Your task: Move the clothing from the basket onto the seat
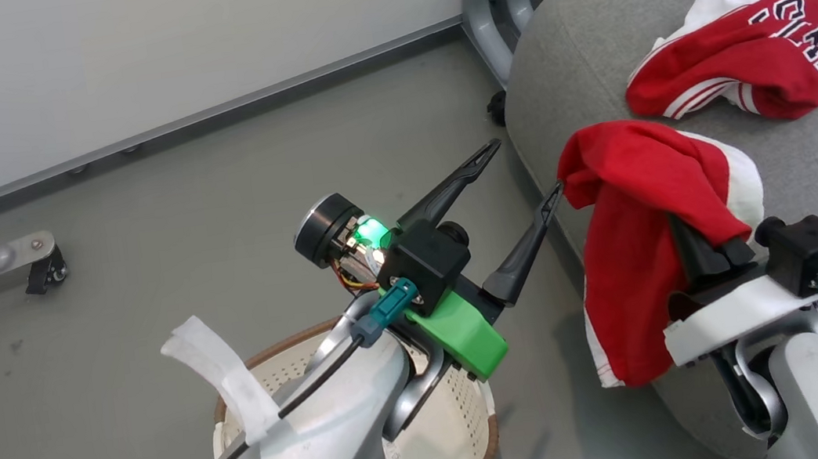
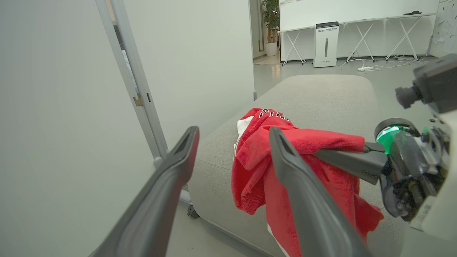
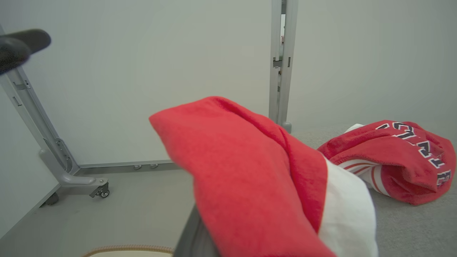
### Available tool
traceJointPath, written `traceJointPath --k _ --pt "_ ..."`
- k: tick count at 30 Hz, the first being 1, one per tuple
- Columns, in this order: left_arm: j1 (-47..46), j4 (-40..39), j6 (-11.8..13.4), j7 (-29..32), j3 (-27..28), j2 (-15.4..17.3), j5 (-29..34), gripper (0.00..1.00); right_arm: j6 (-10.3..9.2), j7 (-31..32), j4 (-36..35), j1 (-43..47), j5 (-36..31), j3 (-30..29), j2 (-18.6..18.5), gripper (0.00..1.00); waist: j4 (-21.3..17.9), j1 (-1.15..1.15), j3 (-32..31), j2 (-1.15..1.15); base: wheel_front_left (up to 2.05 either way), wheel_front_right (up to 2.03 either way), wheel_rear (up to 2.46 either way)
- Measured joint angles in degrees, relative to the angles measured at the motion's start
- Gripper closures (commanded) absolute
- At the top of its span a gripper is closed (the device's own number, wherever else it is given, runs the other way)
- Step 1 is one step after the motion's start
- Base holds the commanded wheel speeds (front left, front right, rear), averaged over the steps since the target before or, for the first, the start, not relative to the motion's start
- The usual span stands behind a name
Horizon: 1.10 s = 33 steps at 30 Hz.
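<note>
Currently, one red jersey [image 1: 755,34] lies crumpled on the seat [image 1: 802,154], well in from its edge. Item two, the second red garment [image 1: 638,231], hangs in the air by the seat's near edge, with the right gripper [image 1: 704,246] jaws narrow and pinching it. Jaws of the left gripper [image 1: 527,165] are wide and hold nothing. On the floor, the basket [image 1: 451,429] shows a bare interior, with the rest behind the left arm. Remaining, likely: release.

R tool [image 1: 682,233] tips hidden under red garment [image 1: 633,247]; basket [image 1: 465,412] mostly behind L forearm [image 1: 324,422].
</note>
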Motion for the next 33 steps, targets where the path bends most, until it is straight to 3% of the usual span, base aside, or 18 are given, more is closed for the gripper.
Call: traceJointPath --k 16,21,33 --pt "-0.2 0.4 0.2 0.3 -1.3 0.5 0.0 0.0 0.0 0.0 -3.5 4.4 -0.4 -6.7 0.4 1.0 -9.0 0.0 2.6 0.0 0.0 0.0 0.0" --pt "-0.1 0.7 0.5 0.2 -1.0 0.9 -0.1 0.0 0.0 0.0 -4.0 3.8 -0.4 -7.7 0.5 1.0 -9.7 0.0 3.5 0.0 0.0 0.0 0.0" --pt "-1.1 -0.7 1.5 0.2 -0.5 2.6 0.2 0.0 0.0 0.0 -6.3 -13.5 -1.6 -10.6 -4.9 1.0 -8.8 0.0 8.3 0.0 0.0 0.0 0.0"
